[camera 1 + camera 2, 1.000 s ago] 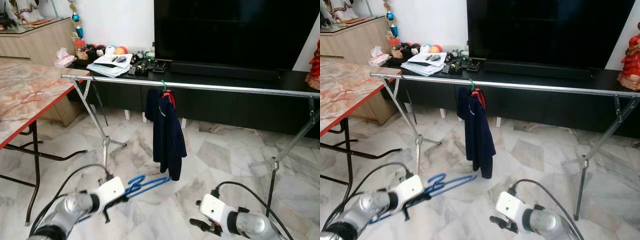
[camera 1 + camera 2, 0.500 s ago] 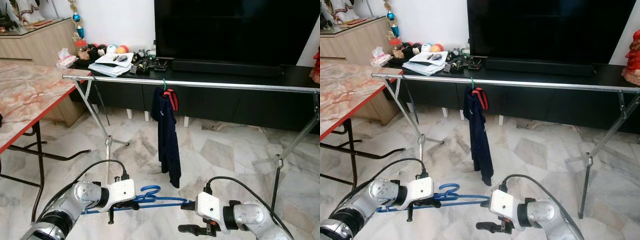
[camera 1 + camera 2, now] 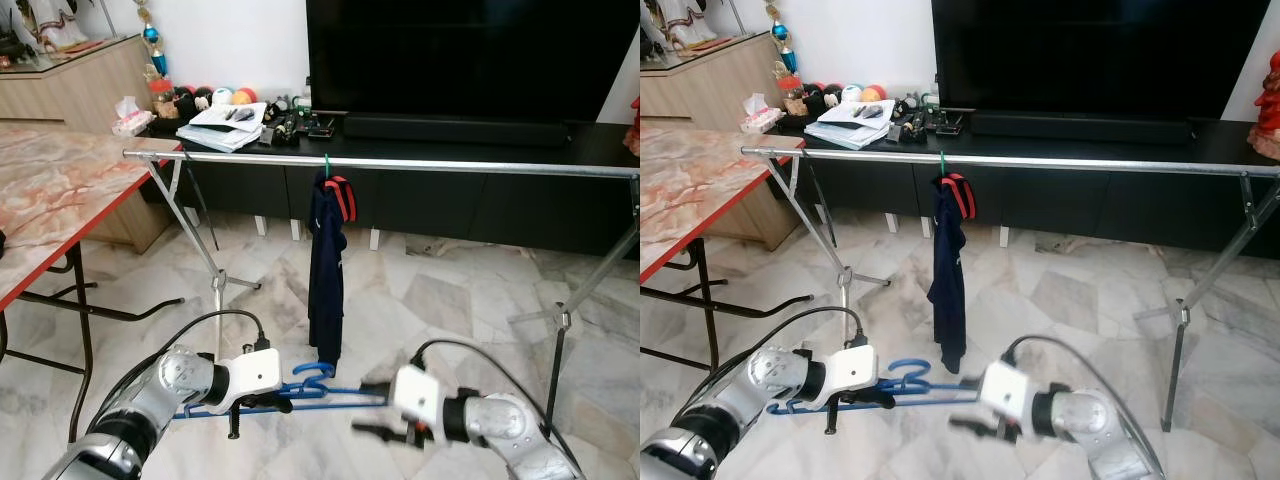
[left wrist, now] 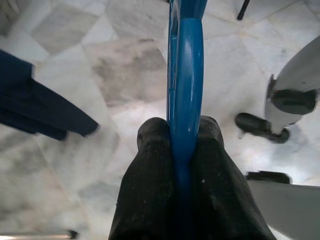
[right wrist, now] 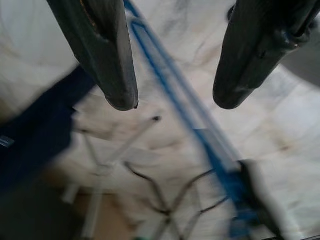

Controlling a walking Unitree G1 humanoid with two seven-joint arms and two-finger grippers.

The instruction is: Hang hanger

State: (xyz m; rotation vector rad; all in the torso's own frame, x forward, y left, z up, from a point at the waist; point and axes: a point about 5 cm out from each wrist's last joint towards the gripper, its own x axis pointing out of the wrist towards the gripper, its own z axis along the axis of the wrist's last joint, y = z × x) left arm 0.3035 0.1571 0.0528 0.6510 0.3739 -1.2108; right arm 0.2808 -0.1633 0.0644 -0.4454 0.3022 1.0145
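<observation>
The blue hanger is clamped level by the left gripper, its long axis reaching toward the wide-open right gripper, well below the rail.

Both head eyes look forward and down from standing height, sharing the long silver metal clothes rail, the dark navy hanging garment and the marble floor; the right eye sits slightly offset. Left wrist camera looks along its fingers, very close to the blue plastic hanger, floor beyond. Right wrist camera faces the same hanger, blurred.
</observation>
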